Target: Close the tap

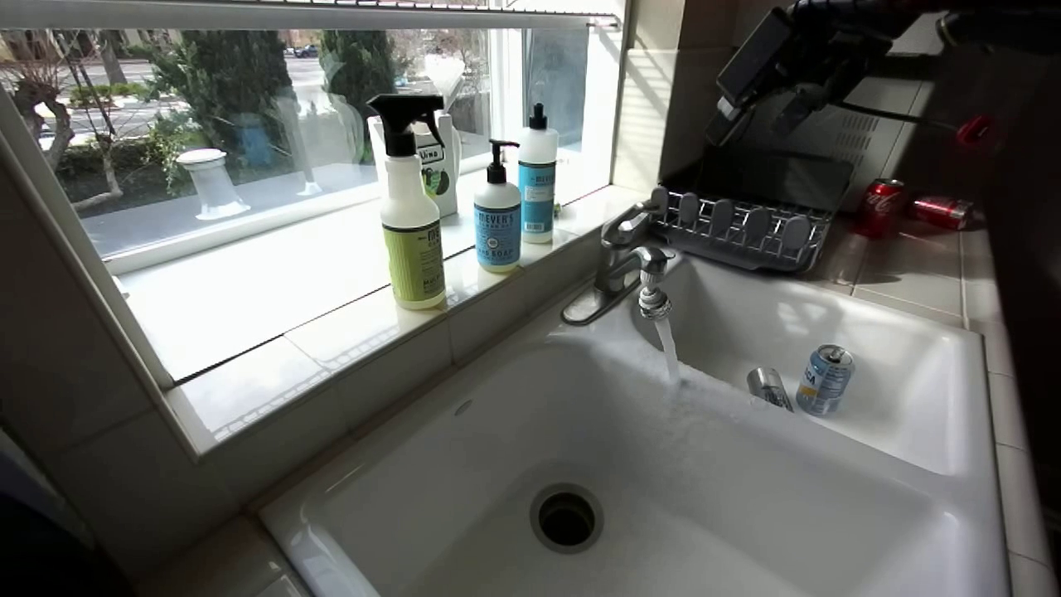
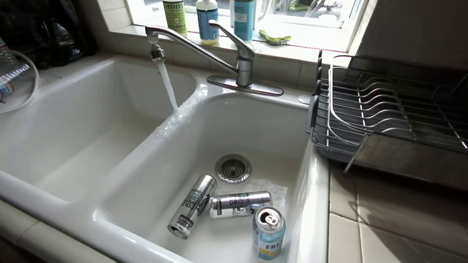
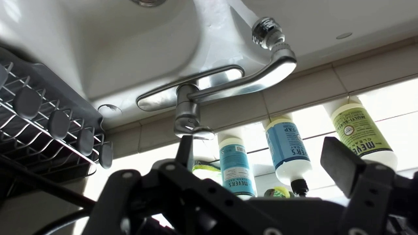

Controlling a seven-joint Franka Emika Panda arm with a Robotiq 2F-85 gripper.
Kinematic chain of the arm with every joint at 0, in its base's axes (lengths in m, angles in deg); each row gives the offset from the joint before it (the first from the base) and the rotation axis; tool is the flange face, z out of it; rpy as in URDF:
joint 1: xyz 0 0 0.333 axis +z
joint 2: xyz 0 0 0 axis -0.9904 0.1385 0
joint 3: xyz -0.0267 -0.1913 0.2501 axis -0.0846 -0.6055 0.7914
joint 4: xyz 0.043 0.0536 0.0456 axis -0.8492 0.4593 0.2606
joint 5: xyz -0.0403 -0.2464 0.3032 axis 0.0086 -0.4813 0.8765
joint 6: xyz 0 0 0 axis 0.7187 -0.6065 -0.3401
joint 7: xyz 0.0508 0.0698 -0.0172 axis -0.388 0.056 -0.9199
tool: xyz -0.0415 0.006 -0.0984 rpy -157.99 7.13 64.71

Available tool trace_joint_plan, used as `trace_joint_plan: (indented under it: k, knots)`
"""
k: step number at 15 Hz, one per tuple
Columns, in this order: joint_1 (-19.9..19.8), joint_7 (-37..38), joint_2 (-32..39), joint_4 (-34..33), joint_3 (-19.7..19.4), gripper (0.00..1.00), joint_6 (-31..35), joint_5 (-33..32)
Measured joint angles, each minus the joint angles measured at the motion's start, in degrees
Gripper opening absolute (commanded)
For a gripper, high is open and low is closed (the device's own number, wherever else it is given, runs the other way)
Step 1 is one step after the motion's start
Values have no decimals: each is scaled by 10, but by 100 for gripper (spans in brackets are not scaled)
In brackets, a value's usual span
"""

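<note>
Daylight floods the window (image 1: 290, 91) over a white double sink (image 2: 91, 188). Nearest in the wrist view, our gripper (image 3: 258, 150) hangs with fingers (image 3: 343, 163) wide apart, holding nothing. Beyond stands the tap (image 2: 244, 69), running, at the sink's back edge; we would do well to center above its lever (image 2: 231, 36) and press squarely down, clear of the bottles (image 2: 208, 23) on the sill (image 2: 307, 49) behind.

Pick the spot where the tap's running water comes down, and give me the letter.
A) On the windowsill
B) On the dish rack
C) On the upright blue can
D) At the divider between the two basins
D: in an exterior view the stream from the tap ends at the divider, with splashed water spread along the top there.
</note>
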Motion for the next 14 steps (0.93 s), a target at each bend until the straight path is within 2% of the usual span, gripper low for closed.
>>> trace_joint_plan:
  k: [14]
  knots:
    - [-4,0,166,-116,-42,100,0,0]
